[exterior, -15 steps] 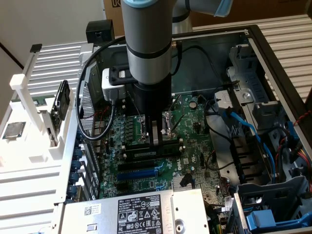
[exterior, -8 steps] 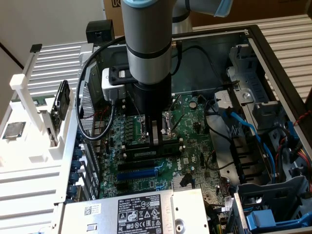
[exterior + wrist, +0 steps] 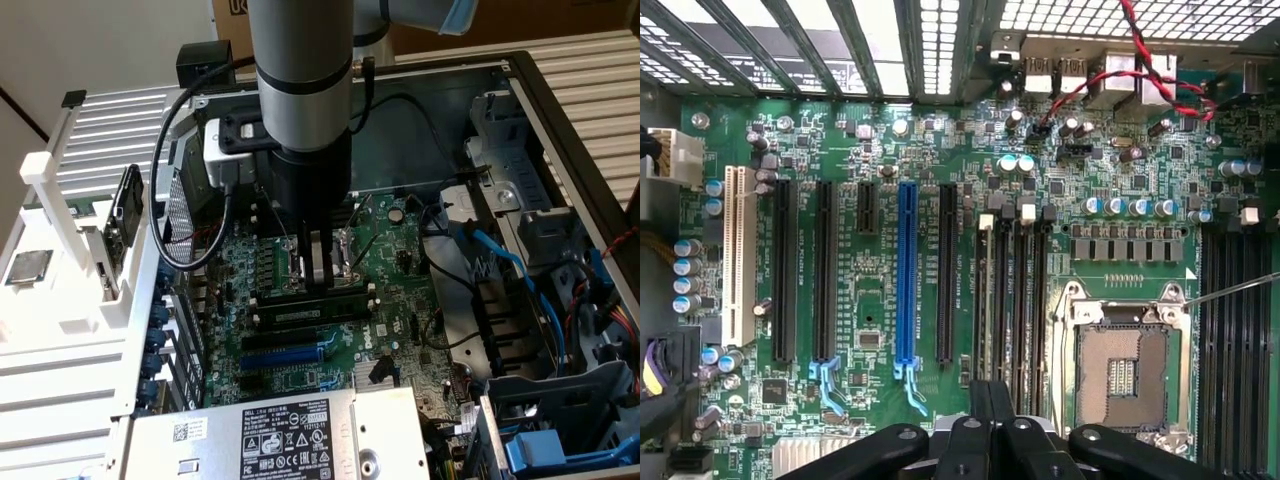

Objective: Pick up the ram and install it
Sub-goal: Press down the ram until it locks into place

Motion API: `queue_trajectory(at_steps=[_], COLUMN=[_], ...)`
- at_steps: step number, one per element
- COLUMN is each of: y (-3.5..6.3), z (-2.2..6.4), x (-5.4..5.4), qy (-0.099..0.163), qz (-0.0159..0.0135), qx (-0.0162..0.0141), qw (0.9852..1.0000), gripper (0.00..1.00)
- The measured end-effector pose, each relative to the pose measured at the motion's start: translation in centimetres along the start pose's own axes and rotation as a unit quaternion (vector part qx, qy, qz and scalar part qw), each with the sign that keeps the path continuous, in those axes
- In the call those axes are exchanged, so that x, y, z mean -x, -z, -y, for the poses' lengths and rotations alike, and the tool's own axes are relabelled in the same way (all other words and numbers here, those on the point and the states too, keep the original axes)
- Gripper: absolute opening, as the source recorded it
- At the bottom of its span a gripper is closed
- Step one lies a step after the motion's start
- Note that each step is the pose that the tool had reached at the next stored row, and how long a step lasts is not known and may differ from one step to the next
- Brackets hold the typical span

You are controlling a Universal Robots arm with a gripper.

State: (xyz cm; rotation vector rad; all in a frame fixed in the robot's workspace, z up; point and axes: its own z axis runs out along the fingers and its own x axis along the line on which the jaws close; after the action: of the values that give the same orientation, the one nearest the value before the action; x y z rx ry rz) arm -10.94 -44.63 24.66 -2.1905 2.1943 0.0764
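Clearly, in the exterior view the gripper (image 3: 320, 268) has its fingers pinched together, the tips down on or just above the top edge of the ram (image 3: 310, 296). I cannot tell whether they nip the stick or only press on it. The ram stands on edge in a memory slot on the side of its group away from the processor socket (image 3: 322, 252), beside bare black slots (image 3: 305, 318) and the blue slot (image 3: 285, 352). Its long axis runs across the board from the exterior view's left to its right, chips facing sideways.

The risk, as I judge it, is uneven seating. A push at the middle alone could leave one end high and its clip unlatched, or bend the board.

From the wrist view, the closed gripper (image 3: 990, 395) hangs over the group of memory slots (image 3: 1015, 290), whose lines run straight away from it. A slight offset here would put force on a neighbouring slot wall.
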Motion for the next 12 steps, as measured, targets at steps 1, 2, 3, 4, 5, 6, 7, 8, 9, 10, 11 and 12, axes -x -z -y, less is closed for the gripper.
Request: queue_trajectory(at_steps=[1,2,3,4,5,6,7,8,9,10,11,12], y=[0.03,0.03,0.05,0.05,0.05,0.05,0.05,0.05,0.05,0.05,0.05,0.05], z=[0.00,0.01,0.00,0.00,0.00,-0.01,0.00,-0.01,-0.01,0.00,0.00,0.00], x=[0.00,0.01,0.00,0.00,0.00,0.01,0.00,0.01,0.01,0.00,0.00,0.00], qy=[0.000,0.000,0.000,0.000,0.000,0.000,0.000,0.000,0.000,0.000,0.000,0.000], qz=[0.0001,0.0001,0.0000,0.0000,0.0000,0.0000,0.0000,0.0000,0.0000,0.0000,0.0000,0.0000], qx=[-0.0001,-0.0001,0.0000,0.0000,0.0000,0.0000,0.0000,0.0000,0.0000,0.0000,0.0000,0.0000], qw=[1.0000,1.0000,1.0000,1.0000,1.0000,1.0000,1.0000,1.0000,1.0000,1.0000,1.0000,1.0000], gripper=[0.10,0.10,0.10,0.10,0.10,0.10,0.10,0.10,0.10,0.10,0.10,0.10])
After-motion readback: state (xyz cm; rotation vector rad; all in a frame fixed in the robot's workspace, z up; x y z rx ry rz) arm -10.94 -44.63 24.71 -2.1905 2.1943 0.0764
